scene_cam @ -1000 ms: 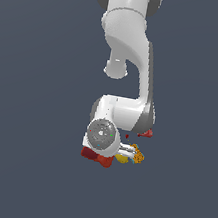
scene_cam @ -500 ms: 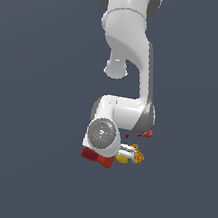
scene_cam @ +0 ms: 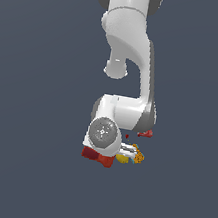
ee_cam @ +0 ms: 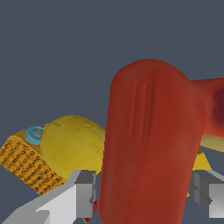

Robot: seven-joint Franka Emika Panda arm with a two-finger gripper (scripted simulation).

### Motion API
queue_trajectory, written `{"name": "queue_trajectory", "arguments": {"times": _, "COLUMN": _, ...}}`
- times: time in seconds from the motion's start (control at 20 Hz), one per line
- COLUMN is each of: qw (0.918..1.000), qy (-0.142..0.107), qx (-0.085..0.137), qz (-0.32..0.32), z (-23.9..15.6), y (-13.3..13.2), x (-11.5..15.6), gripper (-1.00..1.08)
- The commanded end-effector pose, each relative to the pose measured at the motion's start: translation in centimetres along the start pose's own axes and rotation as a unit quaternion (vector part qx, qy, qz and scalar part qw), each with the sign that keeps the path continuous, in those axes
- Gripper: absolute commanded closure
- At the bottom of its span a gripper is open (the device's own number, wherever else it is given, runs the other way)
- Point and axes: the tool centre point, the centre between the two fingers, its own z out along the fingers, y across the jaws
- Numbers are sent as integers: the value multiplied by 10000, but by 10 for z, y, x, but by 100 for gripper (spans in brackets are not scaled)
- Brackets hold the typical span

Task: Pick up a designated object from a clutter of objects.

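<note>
In the exterior view your wrist hides most of the clutter point(scene_cam: 132, 156), so a blind lift could drag neighbours along; the red drill point(scene_cam: 97, 156) shows just beneath it. In the wrist view the drill's body point(ee_cam: 148, 144) stands between the gripper's point(ee_cam: 146, 197) spread fingers point(ee_cam: 85, 192), which look not yet clamped, with a yellow lump point(ee_cam: 74, 144) and an orange patterned box point(ee_cam: 26, 164) just beside, so an off-centre squeeze could let the rounded body slip.
</note>
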Motion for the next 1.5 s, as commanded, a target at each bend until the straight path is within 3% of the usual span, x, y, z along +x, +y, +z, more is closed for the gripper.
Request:
{"name": "queue_trajectory", "arguments": {"times": 0.0, "qw": 10000, "qy": 23, "qx": 3, "qz": -8, "z": -10, "y": -6, "x": -2, "gripper": 108}}
{"name": "queue_trajectory", "arguments": {"times": 0.35, "qw": 10000, "qy": 10, "qx": -4, "qz": -9, "z": -52, "y": -38, "x": -20, "gripper": 108}}
{"name": "queue_trajectory", "arguments": {"times": 1.45, "qw": 10000, "qy": -40, "qx": -16, "qz": -9, "z": -238, "y": -174, "x": -89, "gripper": 108}}
